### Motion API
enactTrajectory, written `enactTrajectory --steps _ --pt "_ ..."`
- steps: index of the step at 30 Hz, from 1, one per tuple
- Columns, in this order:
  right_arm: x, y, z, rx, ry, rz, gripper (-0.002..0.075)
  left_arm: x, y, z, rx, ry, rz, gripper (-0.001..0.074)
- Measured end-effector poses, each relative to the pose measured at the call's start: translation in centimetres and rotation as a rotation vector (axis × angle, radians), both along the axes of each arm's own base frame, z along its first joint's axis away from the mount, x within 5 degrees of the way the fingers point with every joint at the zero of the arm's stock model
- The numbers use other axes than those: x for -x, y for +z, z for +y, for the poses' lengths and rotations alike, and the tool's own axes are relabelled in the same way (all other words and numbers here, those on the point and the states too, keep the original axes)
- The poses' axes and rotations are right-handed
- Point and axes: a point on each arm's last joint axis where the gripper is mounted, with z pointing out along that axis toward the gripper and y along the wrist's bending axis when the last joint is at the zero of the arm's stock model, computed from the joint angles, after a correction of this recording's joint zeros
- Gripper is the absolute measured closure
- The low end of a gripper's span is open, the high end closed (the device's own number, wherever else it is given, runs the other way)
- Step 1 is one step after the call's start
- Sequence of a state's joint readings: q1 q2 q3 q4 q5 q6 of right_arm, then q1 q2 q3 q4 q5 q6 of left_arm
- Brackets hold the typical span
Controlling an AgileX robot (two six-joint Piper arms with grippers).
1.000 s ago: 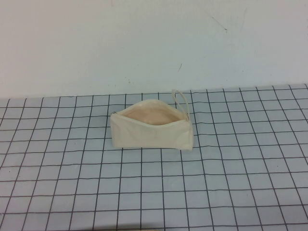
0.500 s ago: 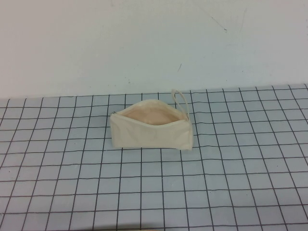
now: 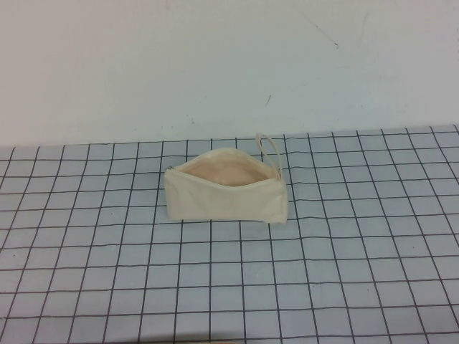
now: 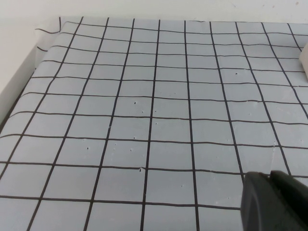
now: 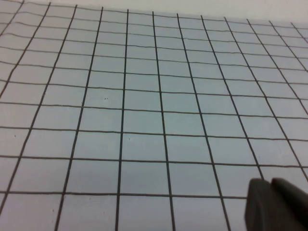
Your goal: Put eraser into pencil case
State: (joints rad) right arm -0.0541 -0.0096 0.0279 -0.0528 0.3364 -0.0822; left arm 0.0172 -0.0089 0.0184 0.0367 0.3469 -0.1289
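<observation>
One thing of the task shows plainly: the pencil case, a cream-white fabric zip pouch of roughly trapezoid shape, lies near the middle of the table toward the back wall, its mouth gaping upward so the pale peach lining shows. Its thin loop strap stands up at the end on the robot's right. The eraser is in none of the three views; it may already lie inside the pouch or somewhere out of frame, and I cannot tell which.

Neither arm reaches into the high view. A dark corner of the left gripper shows in the left wrist view, hanging over bare grid cloth, with a cream edge that is probably the pouch just at the frame's border. The right gripper shows likewise as a dark corner in its own wrist view, over bare cloth. Both are closed, with nothing held.

By my judgement, either the task is at its very start with the eraser yet to be found, or at its end with both arms parked. If the eraser is still out, the next move calls for finding it and pinching that small block finely, then carrying it over the open mouth.

Room is generous: the grey-blue cloth with black grid lines lies open all around the pouch. The white wall stands close behind it, and the left wrist view shows the cloth's edge meeting a pale border.
</observation>
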Motion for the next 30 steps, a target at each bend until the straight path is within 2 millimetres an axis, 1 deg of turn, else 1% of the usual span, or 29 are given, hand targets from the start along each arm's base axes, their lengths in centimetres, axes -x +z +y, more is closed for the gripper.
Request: enactTrajectory --steps 30 --pt "0.08 -0.05 0.11 0.005 0.021 0.023 0.0726 0.00 0.00 0.00 0.000 0.000 0.000 0.0738"
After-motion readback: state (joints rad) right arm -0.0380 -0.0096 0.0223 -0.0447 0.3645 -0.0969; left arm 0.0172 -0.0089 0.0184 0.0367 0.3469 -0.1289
